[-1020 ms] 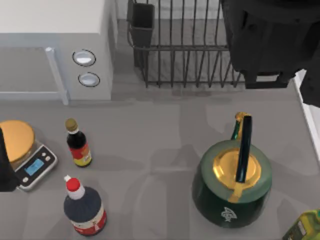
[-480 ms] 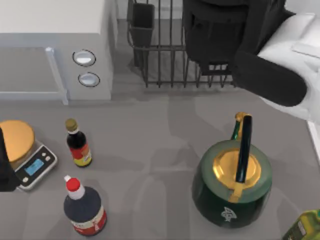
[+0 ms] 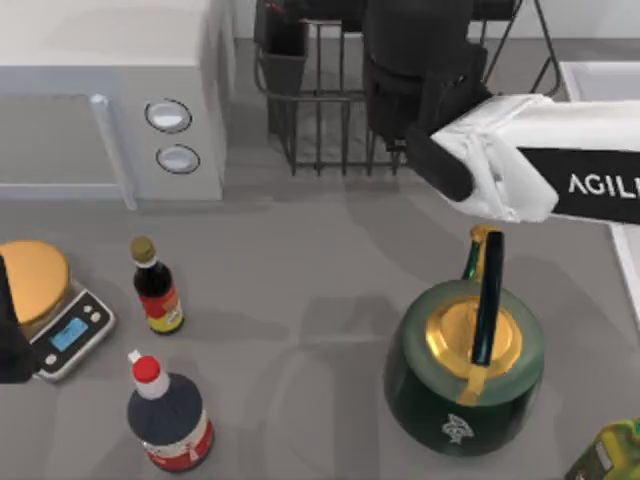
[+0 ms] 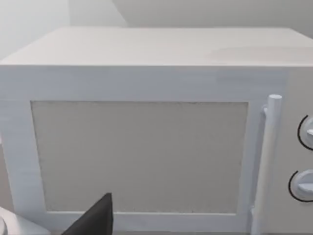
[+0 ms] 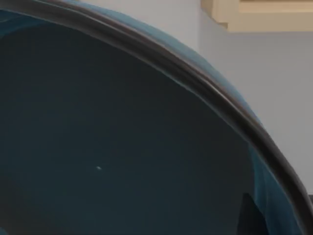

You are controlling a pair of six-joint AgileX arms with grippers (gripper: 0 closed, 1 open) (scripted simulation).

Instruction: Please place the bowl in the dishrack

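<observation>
The right end effector [image 3: 415, 70] hovers over the dishrack [image 3: 320, 120]; a blue bowl [image 5: 122, 147] looms close, apparently held.

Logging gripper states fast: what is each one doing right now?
Left gripper: parked at the table's left edge, cannot be told.
Right gripper: over the dishrack; the bowl sits close against its wrist camera, apparently held.

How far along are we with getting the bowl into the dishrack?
Done: the bowl is picked up; its dark blue inside sits right against the right wrist camera. In hand: the right arm is carrying it, with the right end effector over the dishrack at the back of the table. Left: lowering the bowl between the tines and letting go. The left arm is parked near the microwave.
</observation>
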